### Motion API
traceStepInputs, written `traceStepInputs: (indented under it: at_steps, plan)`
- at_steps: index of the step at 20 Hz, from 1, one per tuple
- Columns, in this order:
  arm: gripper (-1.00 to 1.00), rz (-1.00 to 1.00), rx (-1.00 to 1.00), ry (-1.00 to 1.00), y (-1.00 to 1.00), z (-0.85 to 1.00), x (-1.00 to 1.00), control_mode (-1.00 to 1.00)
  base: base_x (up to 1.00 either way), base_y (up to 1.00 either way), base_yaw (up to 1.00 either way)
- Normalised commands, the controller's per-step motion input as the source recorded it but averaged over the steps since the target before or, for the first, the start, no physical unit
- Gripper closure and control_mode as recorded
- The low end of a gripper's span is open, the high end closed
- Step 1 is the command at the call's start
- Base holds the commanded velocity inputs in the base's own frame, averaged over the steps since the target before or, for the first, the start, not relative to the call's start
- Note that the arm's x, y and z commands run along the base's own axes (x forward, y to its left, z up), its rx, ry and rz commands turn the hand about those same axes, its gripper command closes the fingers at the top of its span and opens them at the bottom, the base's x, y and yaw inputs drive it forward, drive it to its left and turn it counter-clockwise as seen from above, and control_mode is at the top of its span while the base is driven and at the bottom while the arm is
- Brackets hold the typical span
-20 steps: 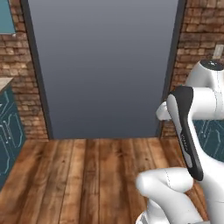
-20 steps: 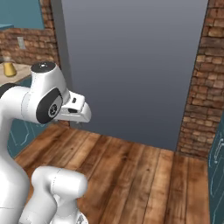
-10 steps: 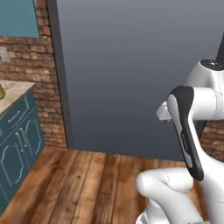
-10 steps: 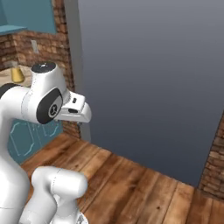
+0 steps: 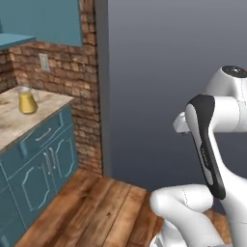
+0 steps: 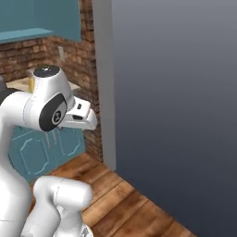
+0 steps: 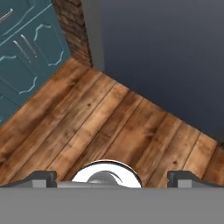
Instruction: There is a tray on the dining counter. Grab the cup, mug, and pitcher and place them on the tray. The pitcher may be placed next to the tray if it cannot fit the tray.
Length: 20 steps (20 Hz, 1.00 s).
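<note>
Base is turning toward the worktop
Pitcher (image 5: 27,100) is entering at nine o'clock; gripper (image 7: 112,177) is hanging apart, empty.

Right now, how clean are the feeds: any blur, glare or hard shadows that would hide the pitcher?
Left base view: soft, low-detail render with even light, no glare; the pitcher is small but readable on the marble worktop. Right base view: equally soft; the arm covers most of the worktop. Hand view: wood floor fairly crisp, flat lighting, no hard shadows.
</note>
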Motion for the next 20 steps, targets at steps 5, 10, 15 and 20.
traceStepInputs:
  at_steps: [5,10,15,20]
  plan:
    - [-1.00,0.00,0.00,0.00,0.00,0.00,0.00,1.00,0.86,0.00,0.46]
    - [-1.00,0.00,0.00,0.00,0.00,0.00,0.00,1.00,0.77,0.00,0.49]
    - [-1.00,0.00,0.00,0.00,0.00,0.00,0.00,1.00,0.67,0.00,0.50]
    - [-1.00,0.00,0.00,0.00,0.00,0.00,0.00,1.00,0.66,0.00,0.48]
